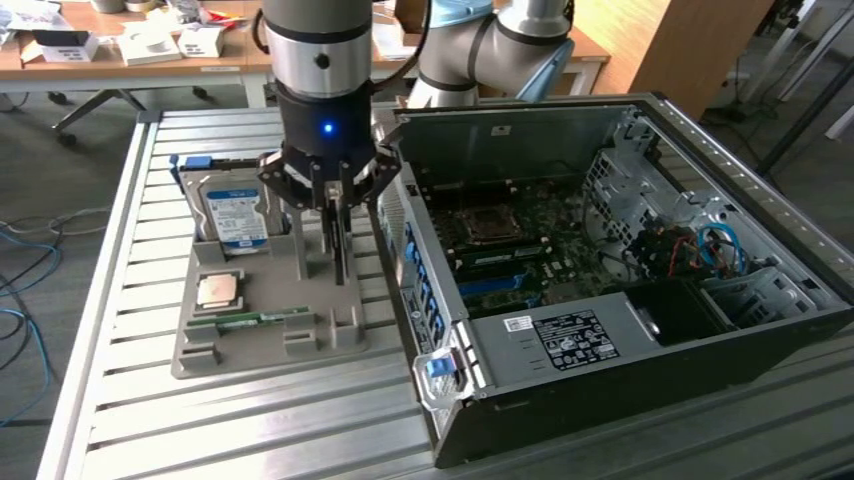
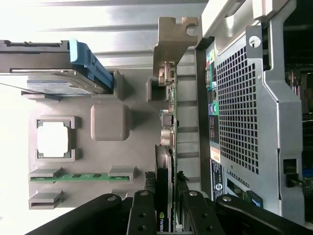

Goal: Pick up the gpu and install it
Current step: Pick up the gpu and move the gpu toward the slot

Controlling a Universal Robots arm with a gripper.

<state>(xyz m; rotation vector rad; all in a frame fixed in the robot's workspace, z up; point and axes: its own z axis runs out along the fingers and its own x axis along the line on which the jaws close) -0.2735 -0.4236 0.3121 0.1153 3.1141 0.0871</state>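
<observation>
The gpu (image 1: 342, 256) stands on edge over the grey parts tray (image 1: 274, 340), thin and dark from the side. In the wrist view the gpu (image 2: 167, 122) runs edge-on away from the camera, ending in its grey metal bracket (image 2: 172, 46). My gripper (image 1: 334, 212) hangs straight down over the card, and its black fingers (image 2: 142, 210) press on both faces. My gripper (image 2: 167, 198) is shut on the gpu. Whether the card's lower edge still touches the tray cannot be told.
The open computer case (image 1: 601, 280) lies just to the exterior view's right of the tray, motherboard (image 1: 507, 240) exposed. On the tray sit a silver hard drive (image 1: 236, 210), a processor chip (image 1: 220, 290) and a green memory stick (image 1: 254, 318). The slatted metal table (image 1: 240, 430) carries everything.
</observation>
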